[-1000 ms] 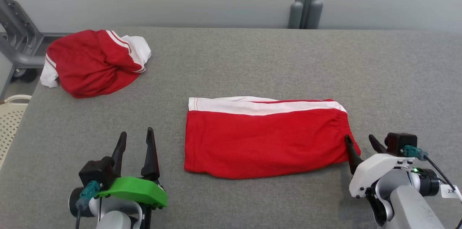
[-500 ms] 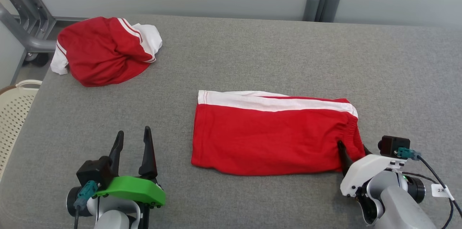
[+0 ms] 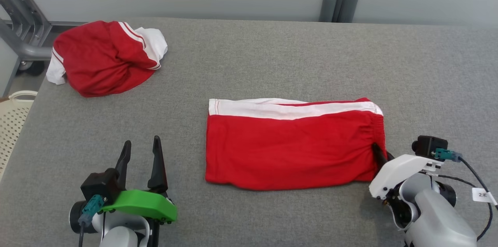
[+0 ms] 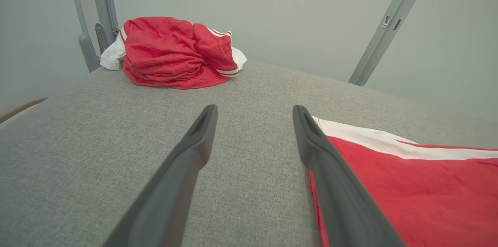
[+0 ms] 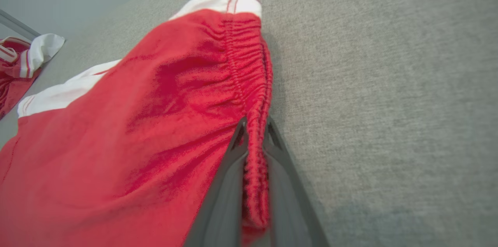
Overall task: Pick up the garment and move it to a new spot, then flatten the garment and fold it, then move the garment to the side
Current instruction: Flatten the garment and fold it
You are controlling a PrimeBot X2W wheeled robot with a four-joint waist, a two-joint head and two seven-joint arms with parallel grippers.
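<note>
Right wrist view: my right tool (image 5: 256,122) pinches the folded red-and-white fabric shorts (image 5: 148,130) by the waistband, maybe one layer only; dragging could unfold them; left tool (image 3: 141,142) wide, empty.

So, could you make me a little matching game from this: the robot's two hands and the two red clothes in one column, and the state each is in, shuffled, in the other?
Things
1. left hand
2. right hand
3. flat red shorts
4. crumpled red garment

States
A. bunched up near the far left corner of the table
B. open, holding nothing
C. shut on an elastic waistband
D. lying flat mid-table

Pairs: 1-B, 2-C, 3-D, 4-A
</note>
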